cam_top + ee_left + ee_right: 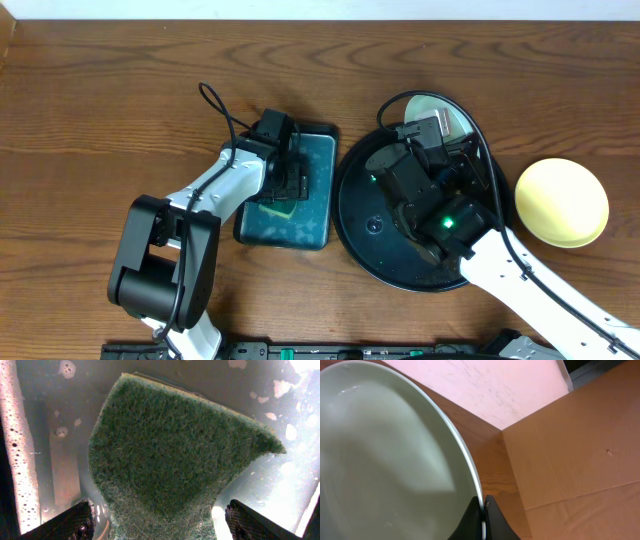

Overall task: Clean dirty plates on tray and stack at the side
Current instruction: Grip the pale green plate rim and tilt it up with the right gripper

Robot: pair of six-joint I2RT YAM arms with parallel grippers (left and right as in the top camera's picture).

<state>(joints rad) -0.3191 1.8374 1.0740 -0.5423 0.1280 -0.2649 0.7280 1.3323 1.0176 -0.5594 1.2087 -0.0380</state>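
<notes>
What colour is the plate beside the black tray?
The plate is yellow; overhead view shows it best.

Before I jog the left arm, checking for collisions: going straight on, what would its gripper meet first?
Likely the green sponge, dead ahead of the open left gripper, in the teal tray; how near is unclear.

Robot laboratory test bench: a left arm (215, 190) and a right arm (540, 285) mounted at a wooden tabletop (90, 110), with a cardboard panel (580, 445) beside it.
</notes>
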